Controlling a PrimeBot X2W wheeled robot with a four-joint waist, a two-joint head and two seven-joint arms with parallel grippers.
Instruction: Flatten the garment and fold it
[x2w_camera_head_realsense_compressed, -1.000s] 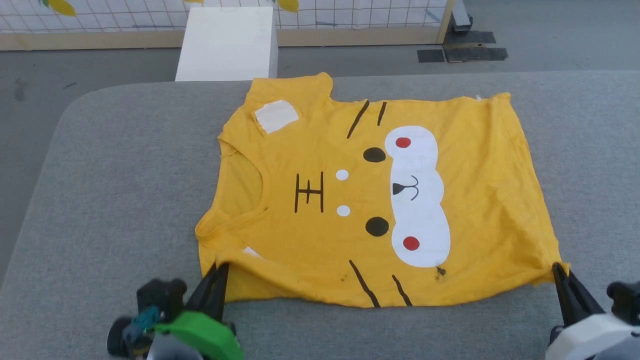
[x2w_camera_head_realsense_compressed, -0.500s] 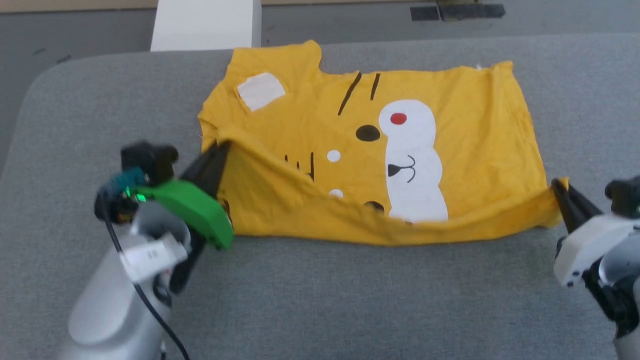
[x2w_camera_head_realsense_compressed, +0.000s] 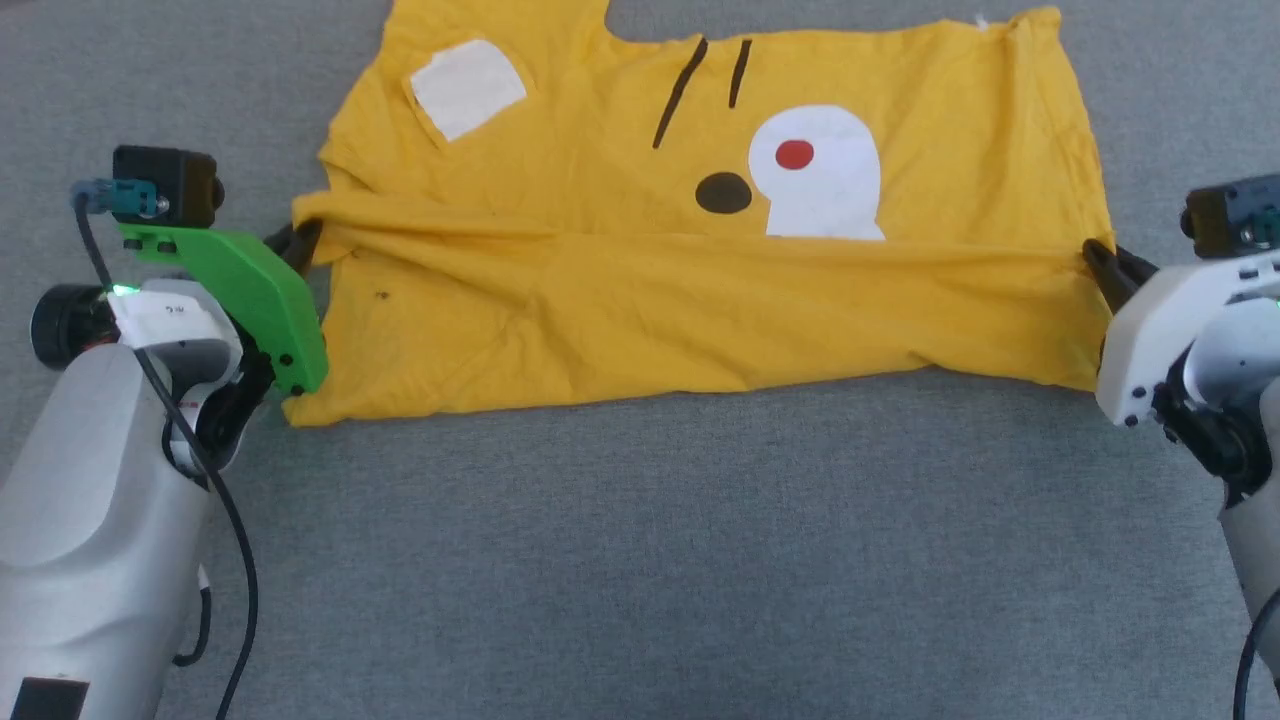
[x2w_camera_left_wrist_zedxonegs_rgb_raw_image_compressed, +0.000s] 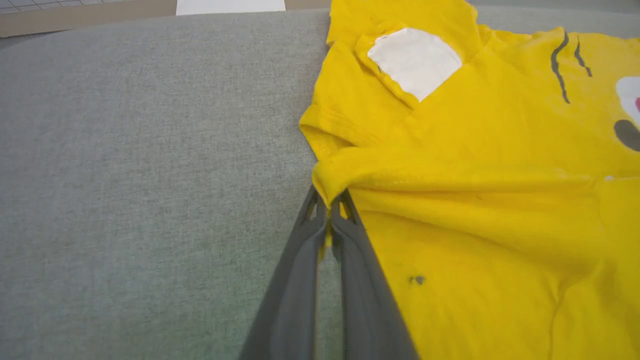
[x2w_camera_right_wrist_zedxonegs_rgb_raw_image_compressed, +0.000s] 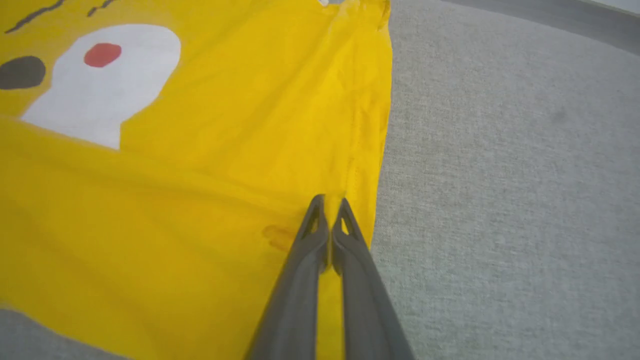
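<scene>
Grey cloth covers the tabletop (x2w_camera_head_realsense_compressed: 640, 560) where the garment (x2w_camera_head_realsense_compressed: 700, 320), a bright yellow T-shirt printed with a cartoon face, lies sideways toward the far edge, collar to the robot's left and hem to its right. Its near part is folded in to about the middle, plain side up, hiding the lower part of the print. Two white patches (x2w_camera_head_realsense_compressed: 467, 85), one red dot (x2w_camera_head_realsense_compressed: 795, 154) and one black dot (x2w_camera_head_realsense_compressed: 723, 193) show beyond the turned-over edge, which runs taut between the two arms.

The left gripper (x2w_camera_head_realsense_compressed: 296, 238) is clamped on the cloth at the shoulder end; the left wrist view shows a nub of yellow pinched between its closed fingers. The right gripper (x2w_camera_head_realsense_compressed: 1100, 265) is closed in the same way on the hem corner, fingertips together over the fabric.

The first fold looks nearly made, and the risks appear to lie in the carry and the release. Each grip takes only a small bite of cloth, so too hard a pull between the arms could drag it out of one pinch and drop that end short. If the arms advance unevenly, the turned-over edge would land askew along the shirt's middle. The short sleeve (x2w_camera_left_wrist_zedxonegs_rgb_raw_image_compressed: 332, 127) beside the left gripper looks bunched, and laying the upper layer on it would likely press in a crease.
</scene>
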